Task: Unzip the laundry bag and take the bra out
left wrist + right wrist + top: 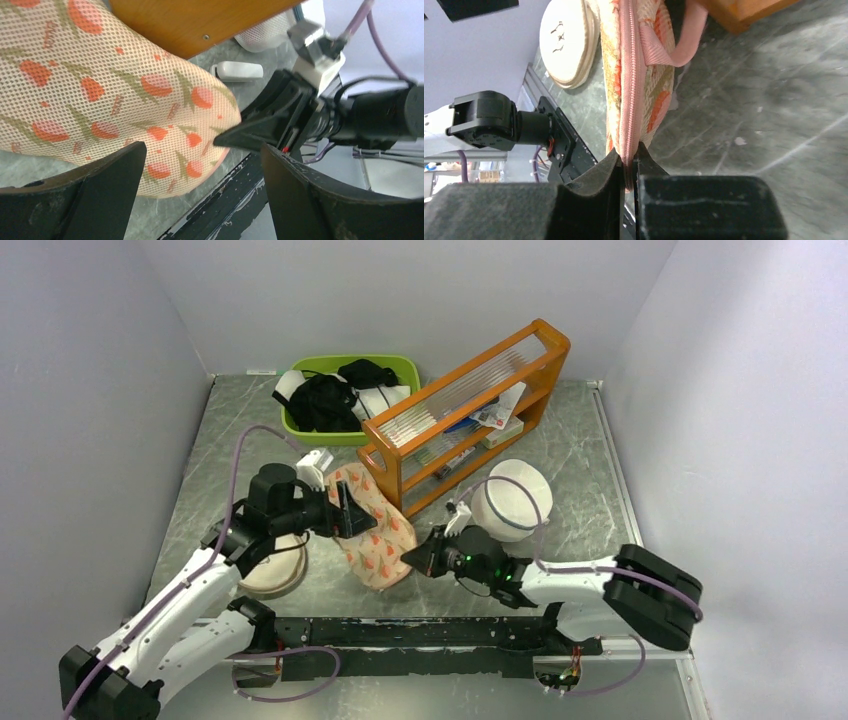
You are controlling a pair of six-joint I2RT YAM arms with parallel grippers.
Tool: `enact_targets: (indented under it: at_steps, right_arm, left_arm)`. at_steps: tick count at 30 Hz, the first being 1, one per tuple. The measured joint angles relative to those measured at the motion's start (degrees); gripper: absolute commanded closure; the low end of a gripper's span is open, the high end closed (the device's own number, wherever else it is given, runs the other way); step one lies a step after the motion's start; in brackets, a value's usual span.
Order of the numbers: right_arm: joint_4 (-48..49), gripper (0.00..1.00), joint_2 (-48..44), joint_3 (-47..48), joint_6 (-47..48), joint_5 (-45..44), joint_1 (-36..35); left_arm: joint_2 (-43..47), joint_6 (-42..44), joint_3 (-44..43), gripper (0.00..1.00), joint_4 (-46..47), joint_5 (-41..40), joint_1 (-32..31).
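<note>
The laundry bag (380, 540), peach-pink mesh with orange and green print, stands tilted on edge at the table's middle, its upper end against the orange rack. My right gripper (412, 560) is shut on the bag's pink zipper rim (628, 100) at its near end; the rim runs down between the fingers (599, 180). My left gripper (345, 508) is open at the bag's left side, and in the left wrist view its fingers (100, 185) straddle the bag's (100, 95) lower edge without gripping. The right gripper's tip (240, 136) meets that edge. The bra is hidden.
An orange wooden rack (465, 405) stands behind the bag. Behind that is a green basket (400, 365) of black and white clothes. A white cylindrical bag (512, 498) lies right of centre, a round beige pouch (275, 568) under the left arm. A black rail (420, 635) runs along the near edge.
</note>
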State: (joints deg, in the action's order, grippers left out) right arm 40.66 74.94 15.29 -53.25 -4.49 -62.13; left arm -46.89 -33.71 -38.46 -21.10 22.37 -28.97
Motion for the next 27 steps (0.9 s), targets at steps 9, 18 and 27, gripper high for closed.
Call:
enact_targets:
  at_steps: [9,18,27]
  right_arm:
    - [-20.06,1.0,-11.13,2.14,5.49,17.73,14.84]
    - [-30.03,1.0,-10.64,5.4,7.69,32.65,26.27]
    - [-36.28,1.0,-11.87,8.26,10.19,38.49,29.57]
  left_arm:
    - [0.17,4.0,4.17,0.07,5.92,-2.32,-11.43]
    - [-3.19,9.97,4.46,0.14,8.37,-25.05,-41.46]
    - [-24.94,17.05,1.49,0.3,8.55,-49.22,-62.93]
